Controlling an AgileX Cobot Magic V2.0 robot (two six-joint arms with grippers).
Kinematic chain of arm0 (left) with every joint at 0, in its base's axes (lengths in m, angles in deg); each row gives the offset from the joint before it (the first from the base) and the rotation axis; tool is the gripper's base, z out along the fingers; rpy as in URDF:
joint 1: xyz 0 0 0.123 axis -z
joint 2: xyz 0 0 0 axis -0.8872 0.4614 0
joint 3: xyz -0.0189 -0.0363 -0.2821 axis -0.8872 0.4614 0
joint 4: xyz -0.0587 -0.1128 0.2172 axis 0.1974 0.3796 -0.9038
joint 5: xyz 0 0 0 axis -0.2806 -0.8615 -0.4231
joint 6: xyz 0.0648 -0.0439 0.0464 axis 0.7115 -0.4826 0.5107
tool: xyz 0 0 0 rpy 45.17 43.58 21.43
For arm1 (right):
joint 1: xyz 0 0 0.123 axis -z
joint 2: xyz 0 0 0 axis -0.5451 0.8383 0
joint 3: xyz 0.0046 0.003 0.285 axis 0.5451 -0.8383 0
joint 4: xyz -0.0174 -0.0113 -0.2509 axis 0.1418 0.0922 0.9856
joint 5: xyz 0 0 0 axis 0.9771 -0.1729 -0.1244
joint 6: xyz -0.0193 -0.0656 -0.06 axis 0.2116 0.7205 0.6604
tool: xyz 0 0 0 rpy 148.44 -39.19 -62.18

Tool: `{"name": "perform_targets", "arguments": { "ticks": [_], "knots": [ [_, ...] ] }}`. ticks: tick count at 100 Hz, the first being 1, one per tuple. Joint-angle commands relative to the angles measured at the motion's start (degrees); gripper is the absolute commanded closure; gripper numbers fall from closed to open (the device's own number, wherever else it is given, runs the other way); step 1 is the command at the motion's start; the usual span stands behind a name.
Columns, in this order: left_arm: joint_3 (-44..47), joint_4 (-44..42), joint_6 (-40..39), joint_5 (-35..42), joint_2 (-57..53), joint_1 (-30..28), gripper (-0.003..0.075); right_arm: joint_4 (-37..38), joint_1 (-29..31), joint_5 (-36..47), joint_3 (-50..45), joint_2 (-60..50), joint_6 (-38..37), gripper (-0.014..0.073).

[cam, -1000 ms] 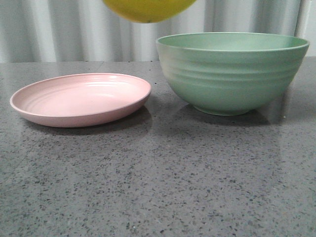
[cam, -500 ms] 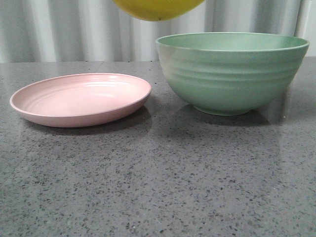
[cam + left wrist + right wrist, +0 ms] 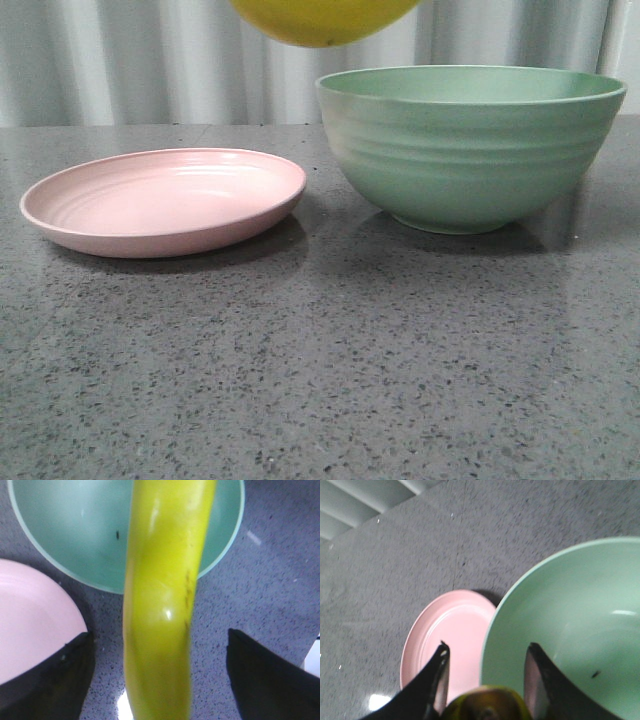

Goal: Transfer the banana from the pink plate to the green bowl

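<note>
- Nearest us, the speckled grey stone worktop carries both dishes.
- The shallow, round, matte pink plate sits bare: the pick-up is done.
- Just beside it stands the deep, ridged, mint-green bowl, with nothing in it.
- The short, glossy, curved yellow banana hangs in the air above the gap between the plate and the bowl's near rim.
- The right fingers flank its end closely and, we judge, pinch it.
- The left fingers are spread, clear of the banana.
- Left to do: carry it over the bowl, lower, release.
</note>
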Motion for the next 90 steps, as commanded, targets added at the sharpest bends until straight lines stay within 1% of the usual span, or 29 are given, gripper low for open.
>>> {"name": "perform_targets", "arguments": {
  "ticks": [1, 12, 29, 45, 60, 63, 70, 74, 76, 77, 82, 90],
  "knots": [
    [-3.2, 1.5, 0.1, 2.3, -4.1, 0.5, 0.0218, -0.3, 1.9, 5.2, 1.5, -1.7, 0.4, 0.0669],
    [-4.4, 1.6, 0.1, 2.3, -5.9, 0.5, 0.0218, 1.1, 5.1, 5.8, 1.5, -1.7, 0.5, 0.0669],
    [-4.8, 1.9, 0.0, 2.9, -7.6, 0.5, 0.0218, 6.9, 8.5, 8.3, 1.5, -1.7, 0.5, 0.0669],
    [-4.8, 2.1, 0.0, 3.0, -7.7, 0.5, 0.0218, 12.0, 9.1, 11.0, 1.5, -0.9, 0.5, 0.0666],
    [-4.8, 2.2, 0.0, 3.4, -7.7, 0.5, 0.0218, 13.5, 9.1, 11.3, 1.5, 1.3, 0.5, 0.0652],
    [-4.8, 2.2, 0.0, 3.4, -7.7, 0.5, 0.0218, 13.6, 9.1, 11.1, 1.5, 1.8, 0.5, 0.0636],
    [-4.8, 2.2, 0.0, 3.4, -7.7, 0.5, 0.0218, 13.6, 9.1, 10.5, 1.5, 2.8, 0.5, 0.0566],
    [-4.8, 2.2, 0.0, 3.4, -7.7, 0.5, 0.0218, 13.7, 9.0, 10.0, 1.5, 3.5, 0.5, 0.0510],
    [-4.8, 2.2, 0.0, 3.4, -7.7, 0.5, 0.0218, 13.7, 9.0, 9.9, 1.5, 3.7, 0.5, 0.0468],
    [-4.8, 2.2, 0.0, 3.4, -7.7, 0.5, 0.0218, 13.7, 9.0, 9.9, 1.5, 3.7, 0.5, 0.0468],
    [-4.8, 2.2, 0.0, 3.4, -7.7, 0.5, 0.0218, 13.7, 8.9, 9.8, 1.5, 4.2, 1.4, 0.0389],
    [-4.8, 2.2, 0.0, 3.4, -7.7, 0.5, 0.0218, 13.7, 8.6, 9.8, 1.5, 4.7, 2.1, 0.0319]
  ]
}}
